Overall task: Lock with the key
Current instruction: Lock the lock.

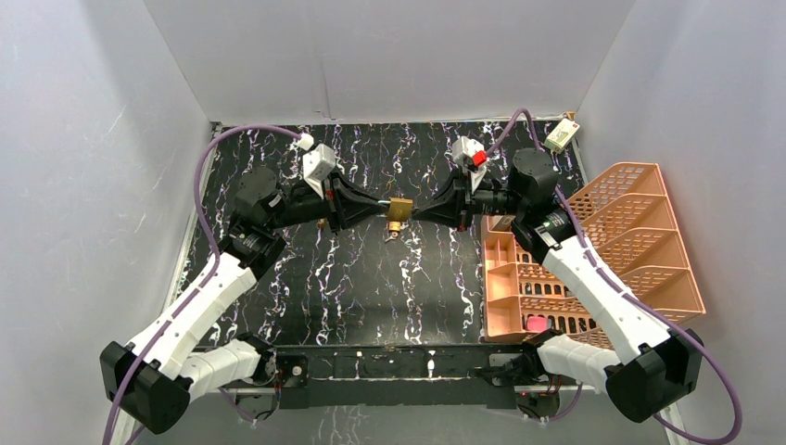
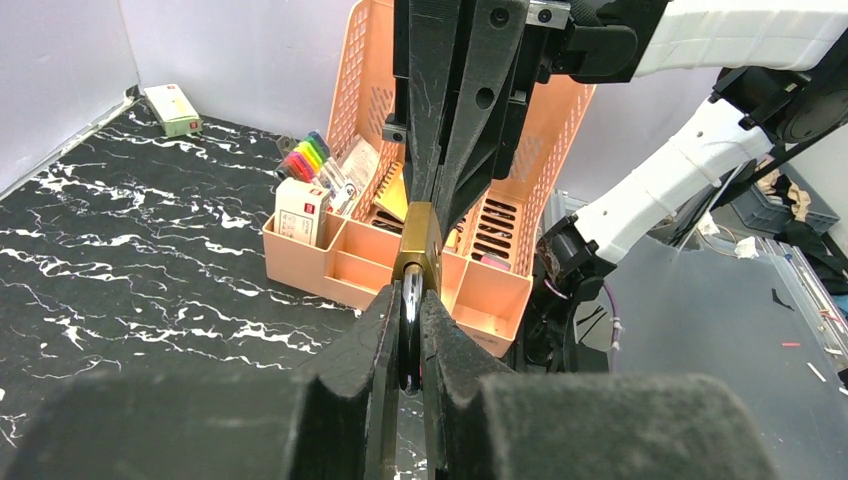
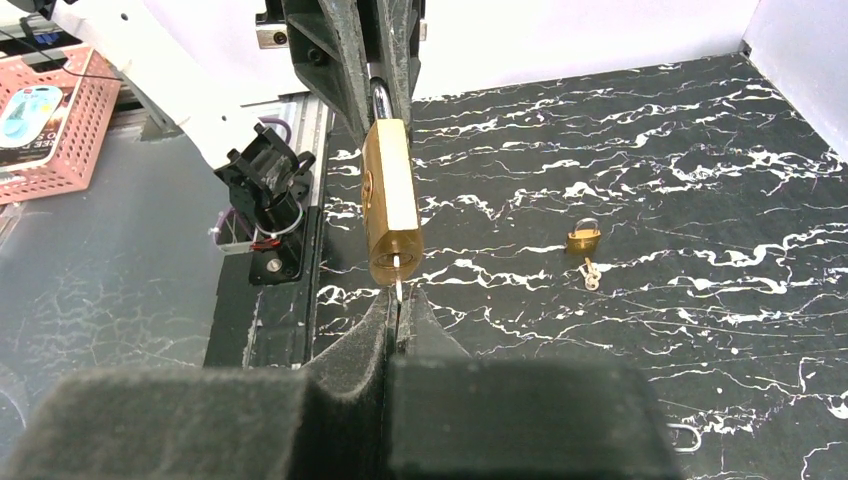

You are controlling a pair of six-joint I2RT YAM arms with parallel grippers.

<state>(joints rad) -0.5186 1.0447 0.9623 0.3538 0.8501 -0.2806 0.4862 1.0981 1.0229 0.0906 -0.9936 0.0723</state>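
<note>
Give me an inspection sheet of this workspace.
Surface: black marbled tabletop.
Job's things: brass padlock held in the air between both arms; key in its keyhole.
Clutter: small padlock with keys lying on the tabletop; peach organizer with stationery at the right; small box in the far right corner.
End effectors: left end effector shut on the brass padlock's shackle; right end effector shut on the key.
Cables: purple cables along both arms.
Surroundings: white walls.
</note>
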